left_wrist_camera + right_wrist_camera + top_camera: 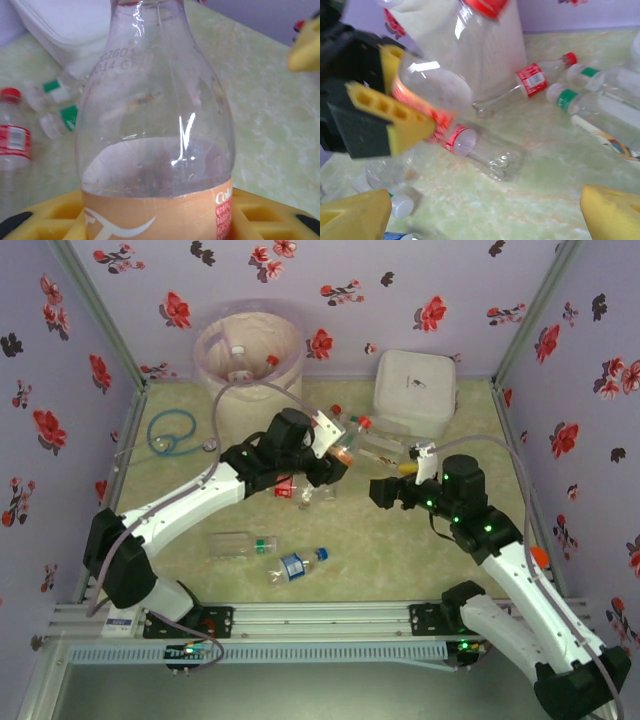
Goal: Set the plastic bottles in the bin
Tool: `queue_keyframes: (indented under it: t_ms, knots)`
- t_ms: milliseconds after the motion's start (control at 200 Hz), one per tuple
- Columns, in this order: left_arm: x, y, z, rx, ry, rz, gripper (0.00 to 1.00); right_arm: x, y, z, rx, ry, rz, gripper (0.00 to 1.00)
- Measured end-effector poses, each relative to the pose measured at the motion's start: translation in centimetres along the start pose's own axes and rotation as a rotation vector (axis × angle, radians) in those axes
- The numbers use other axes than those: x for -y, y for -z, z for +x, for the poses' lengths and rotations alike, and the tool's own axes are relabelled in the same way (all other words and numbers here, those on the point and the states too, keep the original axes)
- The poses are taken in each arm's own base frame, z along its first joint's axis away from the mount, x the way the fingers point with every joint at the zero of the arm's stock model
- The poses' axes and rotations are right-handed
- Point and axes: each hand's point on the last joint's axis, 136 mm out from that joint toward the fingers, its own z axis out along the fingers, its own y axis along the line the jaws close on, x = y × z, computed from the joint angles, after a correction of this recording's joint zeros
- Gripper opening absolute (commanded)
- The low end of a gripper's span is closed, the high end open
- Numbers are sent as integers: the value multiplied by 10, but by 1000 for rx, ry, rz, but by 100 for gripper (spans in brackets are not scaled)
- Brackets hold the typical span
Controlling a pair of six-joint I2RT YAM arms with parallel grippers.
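Left fingers [265, 216], yellow and gridded, pinch a clear orange-labelled bottle [155, 125].

Table [400, 560]: pale green marbled surface.
- Beyond the left gripper [343, 453], to its left: bin [218, 380] and a coiled teal hose [172, 435].
- Beyond the right gripper [380, 490]: white square box [415, 385].
- Plastic bottles [245, 542] lie flat, some nearer than both grippers and to their left.
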Motion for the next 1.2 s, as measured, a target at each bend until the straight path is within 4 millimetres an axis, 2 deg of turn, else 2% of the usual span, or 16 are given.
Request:
queue_keyframes:
  t_ms: [100, 140, 225, 285, 380, 410, 480, 550, 630, 745, 865, 965, 1105, 1200]
  knots:
    - [-14, 20, -42, 98, -15, -74, 38, 9, -1, 1, 0, -5, 52, 97]
    - [-19, 31, -61, 149, -21, -104, 33, 14, -4, 2, -8, -13, 73, 97]
    - [-34, 62, -111, 283, -23, -185, 22, 24, -13, 9, -38, -39, 111, 97]
    - [-48, 88, -145, 370, -16, -245, 18, 30, -19, 14, -62, -59, 132, 97]
    - [-81, 134, -196, 518, 16, -360, 7, 37, -27, 21, -96, -83, 153, 97]
    - [-94, 147, -206, 555, 34, -397, 0, 38, -28, 22, -101, -89, 158, 97]
    - [-127, 171, -222, 624, 79, -485, 0, 39, -28, 23, -103, -96, 163, 97]
    - [-160, 182, -225, 655, 116, -566, 0, 39, -26, 23, -105, -97, 168, 97]
    - [-195, 180, -218, 650, 150, -639, 0, 40, -24, 24, -107, -97, 176, 97]
    - [-240, 163, -204, 611, 185, -710, 0, 39, -16, 23, -97, -95, 184, 98]
    - [-277, 140, -200, 571, 195, -755, 0, 38, -12, 20, -79, -90, 187, 98]
    - [-296, 116, -188, 508, 184, -775, 0, 39, -11, 23, -91, -93, 193, 97]
    - [-313, 85, -151, 395, 208, -787, 0, 41, -8, 24, -91, -92, 210, 98]
    - [-320, 72, -128, 333, 225, -798, 0, 43, -5, 26, -95, -92, 221, 98]
